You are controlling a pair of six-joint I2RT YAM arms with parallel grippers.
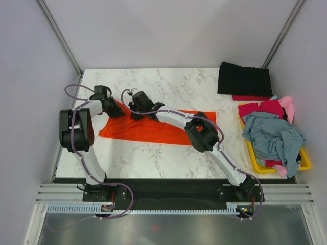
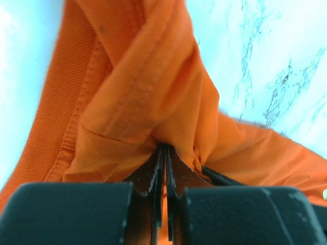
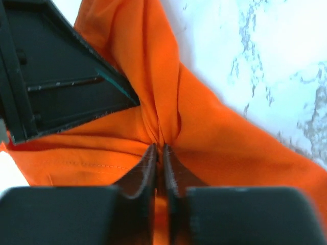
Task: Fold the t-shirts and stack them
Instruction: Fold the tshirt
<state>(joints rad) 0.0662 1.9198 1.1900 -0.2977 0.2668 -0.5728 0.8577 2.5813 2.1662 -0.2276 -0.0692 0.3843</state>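
Observation:
The bright orange t-shirt lies spread across the middle of the marble table. My left gripper is shut on its far left edge; the wrist view shows bunched orange cloth pinched between the jaws. My right gripper is shut on the same far edge just right of the left one, with orange cloth pinched in its jaws. A folded black t-shirt lies at the far right on a red one. Grey-blue, pink and red shirts are heaped in the bin.
A yellow plastic bin stands at the table's right edge, full of crumpled shirts. The left gripper's black body sits close beside the right gripper. Grey walls enclose the table on three sides.

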